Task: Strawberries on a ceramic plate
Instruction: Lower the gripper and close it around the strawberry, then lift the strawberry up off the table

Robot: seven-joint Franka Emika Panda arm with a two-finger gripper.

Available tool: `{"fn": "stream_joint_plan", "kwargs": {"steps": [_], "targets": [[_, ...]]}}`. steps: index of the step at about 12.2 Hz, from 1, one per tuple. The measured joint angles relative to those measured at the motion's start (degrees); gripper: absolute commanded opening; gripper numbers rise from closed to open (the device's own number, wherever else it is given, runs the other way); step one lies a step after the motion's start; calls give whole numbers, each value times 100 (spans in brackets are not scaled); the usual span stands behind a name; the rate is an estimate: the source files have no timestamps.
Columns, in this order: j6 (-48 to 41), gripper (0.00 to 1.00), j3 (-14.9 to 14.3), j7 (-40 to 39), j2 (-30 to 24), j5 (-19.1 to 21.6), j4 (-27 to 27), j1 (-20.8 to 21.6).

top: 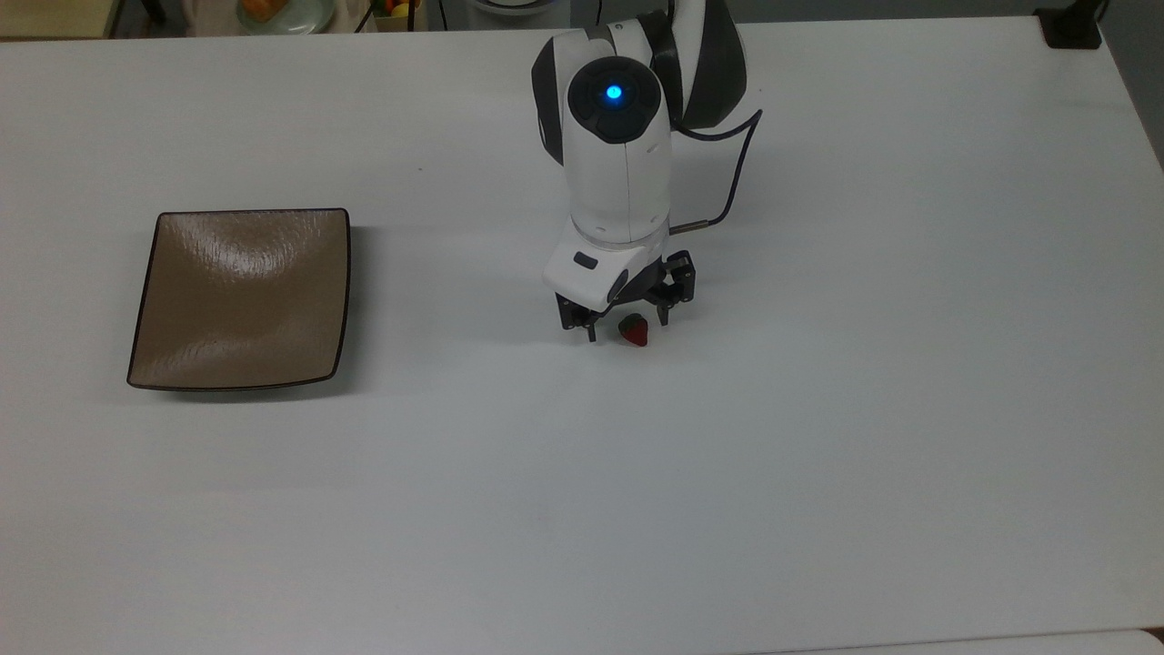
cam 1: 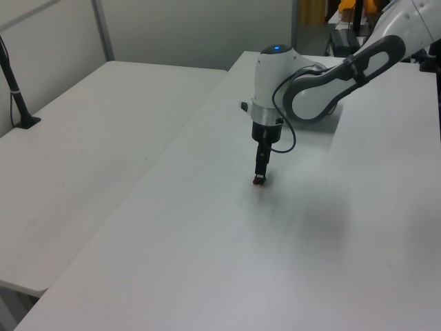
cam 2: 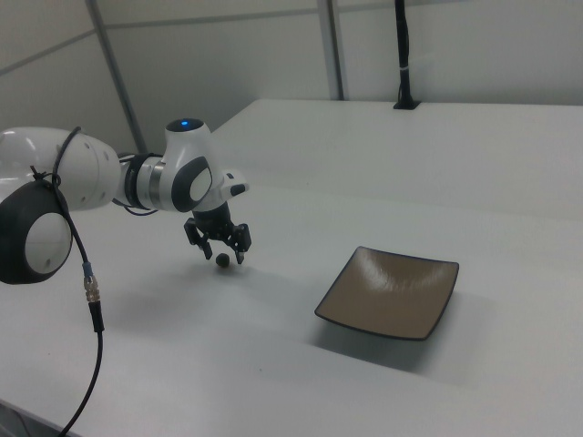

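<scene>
A tiny red strawberry (top: 635,331) with a dark green cap lies on the white table (top: 818,455), near the middle of the top view. My gripper (top: 627,327) is lowered around it, open, one finger on each side of the fruit; I cannot tell whether either finger touches it. The left view shows the gripper (cam 1: 260,176) pointing straight down at the strawberry (cam 1: 259,181). In the right view the strawberry (cam 2: 222,262) sits between the fingertips of the gripper (cam 2: 219,256). The square tan-brown ceramic plate (top: 241,296) with its dark rim lies far to the top view's left, bare. The plate (cam 2: 390,291) is to the right view's right.
A black cable (top: 738,173) loops off the wrist on the top view's right. A black post base (top: 1073,27) stands at the table's far right corner. In the left view, a second white table (cam 1: 89,138) with a black post (cam 1: 15,89) adjoins on the left.
</scene>
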Motion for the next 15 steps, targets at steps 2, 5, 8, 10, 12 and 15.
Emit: {"fn": "stream_joint_plan", "kwargs": {"steps": [2,5,8,10,12,15], "targets": [[0,11,0,0,2,0,0,0],[0,0,0,0,1,0,5,1],[0,0,0,1,-4,0,16,0],[-36,0,-1,1,-73,0,57,-7],[-288,0,-5,2,-281,1,98,-13],[-1124,0,-22,3,-831,1,192,-177]]}}
